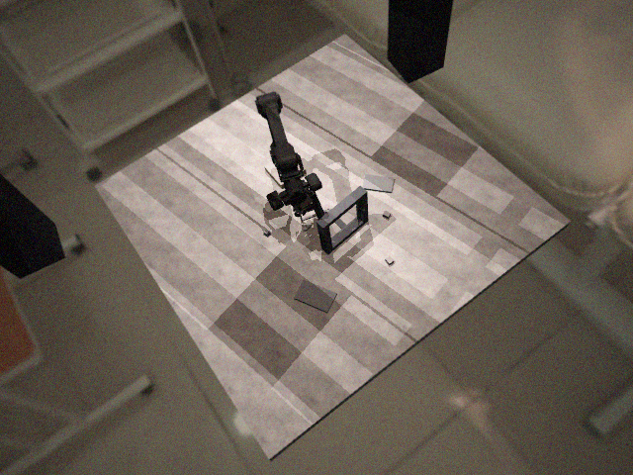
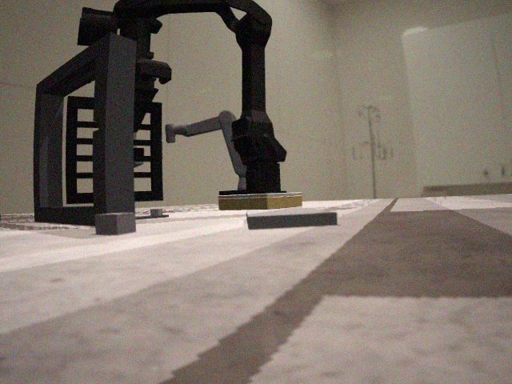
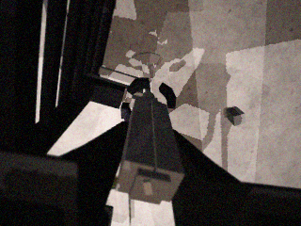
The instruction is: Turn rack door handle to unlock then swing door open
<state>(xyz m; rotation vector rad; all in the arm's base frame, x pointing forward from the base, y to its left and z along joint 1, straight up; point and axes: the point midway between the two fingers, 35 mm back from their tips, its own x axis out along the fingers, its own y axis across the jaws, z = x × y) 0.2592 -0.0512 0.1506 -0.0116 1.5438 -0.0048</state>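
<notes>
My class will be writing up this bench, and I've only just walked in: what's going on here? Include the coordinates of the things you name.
A single dark robot arm [image 1: 276,132] [image 2: 254,78] is working at a small rack door. Its tool [image 3: 147,131] is shut on the door's handle [image 3: 150,137]. The slatted door [image 2: 155,153] stands swung out from its upright frame [image 1: 323,237] [image 2: 114,124], so it is already partly open. I cannot tell whether it has passed the angle wanted. The arm has yet to let go and move clear.
</notes>
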